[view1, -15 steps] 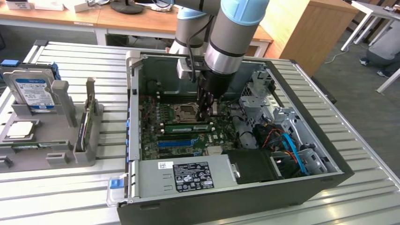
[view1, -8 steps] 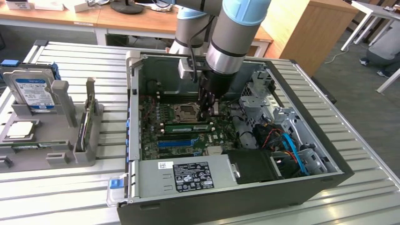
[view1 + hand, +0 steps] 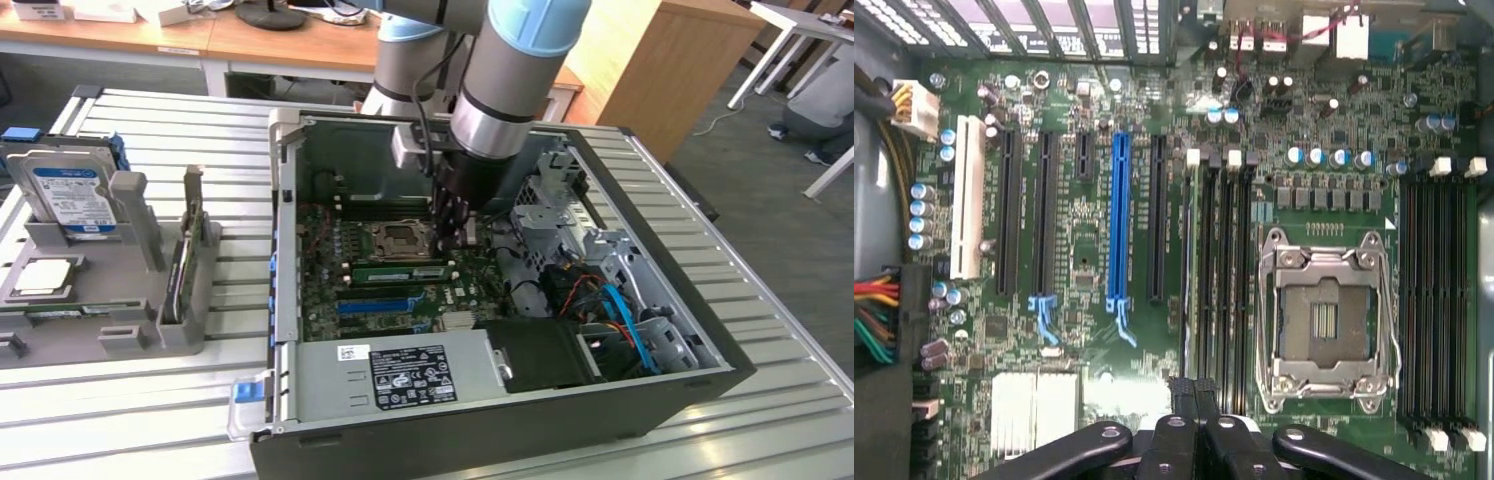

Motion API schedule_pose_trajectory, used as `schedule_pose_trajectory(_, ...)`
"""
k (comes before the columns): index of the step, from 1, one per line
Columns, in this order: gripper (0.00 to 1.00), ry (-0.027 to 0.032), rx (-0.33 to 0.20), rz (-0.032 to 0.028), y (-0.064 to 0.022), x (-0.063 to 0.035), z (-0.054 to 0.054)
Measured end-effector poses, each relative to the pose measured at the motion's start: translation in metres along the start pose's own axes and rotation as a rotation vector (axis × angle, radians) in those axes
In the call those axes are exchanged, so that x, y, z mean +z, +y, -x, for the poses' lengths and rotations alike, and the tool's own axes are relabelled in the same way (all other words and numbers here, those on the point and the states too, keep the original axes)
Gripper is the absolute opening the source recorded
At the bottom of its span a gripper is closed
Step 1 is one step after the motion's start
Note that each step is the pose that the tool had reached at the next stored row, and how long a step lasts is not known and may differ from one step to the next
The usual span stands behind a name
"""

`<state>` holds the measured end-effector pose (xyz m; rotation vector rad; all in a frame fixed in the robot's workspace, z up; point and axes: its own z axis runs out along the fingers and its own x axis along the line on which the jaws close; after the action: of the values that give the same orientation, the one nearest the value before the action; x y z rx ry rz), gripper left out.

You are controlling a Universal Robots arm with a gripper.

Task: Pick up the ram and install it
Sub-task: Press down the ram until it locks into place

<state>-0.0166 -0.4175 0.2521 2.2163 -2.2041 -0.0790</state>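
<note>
- the case (image 3: 694,380) lies open on its side, and the arm (image 3: 514,90) reaches down into it.
- the board (image 3: 1094,250) lies flat in the case floor. its long slots all run the same way.
- the ram (image 3: 396,272) stands on edge in a memory slot just beside the socket (image 3: 398,240), on the side nearer the exterior camera. it looks seated or nearly so, though i cannot tell whether the end latches have caught.
- the ram's long axis follows its slot, running from the exterior view's left to its right, parallel to the blue slot (image 3: 1119,220). its thin top edge faces up toward the wrist.
- the gripper (image 3: 1194,388) is the only tool here. its fingers are pressed together with nothing pinched between them.
- the gripper's tips hang straight over the ram's end at the exterior view's right, so the stick stretches away from them along its own length. whether the tips touch the ram's top edge i cannot tell.
</note>
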Motion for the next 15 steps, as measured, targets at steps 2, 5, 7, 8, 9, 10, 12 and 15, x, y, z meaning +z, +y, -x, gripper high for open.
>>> schedule_pose_trajectory(2, 0.11, 0.0000, 0.000, -0.0001, -0.0034, -0.0001, 0.000)
schedule_pose_trajectory(5, 0.11, 0.0000, 0.000, -0.0001, -0.0075, -0.0003, 0.000)
schedule_pose_trajectory(7, 0.11, 0.0000, 0.000, 0.0000, -0.0103, -0.0005, 0.000)
schedule_pose_trajectory(8, 0.11, 0.0000, 0.000, -0.0001, -0.0119, -0.0006, 0.000)
schedule_pose_trajectory(9, 0.11, -0.0001, 0.000, -0.0001, -0.0134, -0.0006, 0.000)
schedule_pose_trajectory(10, 0.11, -0.0001, 0.000, -0.0001, -0.0149, -0.0006, 0.000)
schedule_pose_trajectory(12, 0.11, -0.0001, 0.000, -0.0001, -0.0175, -0.0007, 0.000)
schedule_pose_trajectory(15, 0.11, 0.0000, 0.000, -0.0001, -0.0182, -0.0008, 0.000)
